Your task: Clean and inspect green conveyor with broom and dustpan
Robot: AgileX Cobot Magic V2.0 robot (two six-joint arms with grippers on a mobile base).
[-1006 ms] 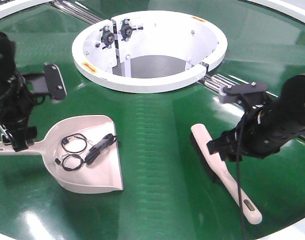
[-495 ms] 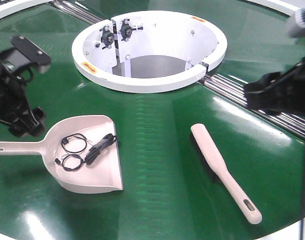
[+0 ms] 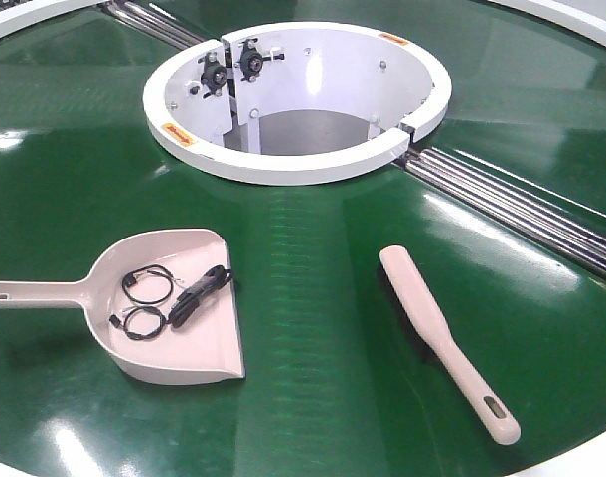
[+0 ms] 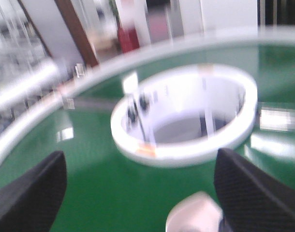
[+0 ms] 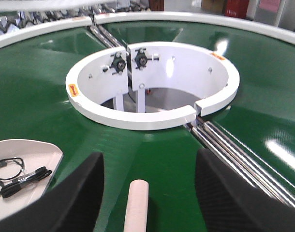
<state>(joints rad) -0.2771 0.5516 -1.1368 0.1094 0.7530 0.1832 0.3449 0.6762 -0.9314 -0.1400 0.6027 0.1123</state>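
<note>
broom point(image 3: 437, 333): I judge it light, stiff, slippery; I'd grip mid-handle
dustpan point(image 3: 174, 308): light, holds black cable point(image 3: 169, 298); take the straight handle
jaws: both wide, empty

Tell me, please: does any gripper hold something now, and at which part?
Nothing is held. Both grippers are open and empty; the broom and the dustpan lie free on the conveyor.

green conveyor point(image 3: 313, 248), dustpan point(image 3: 199, 348), broom point(image 3: 437, 333)
</note>
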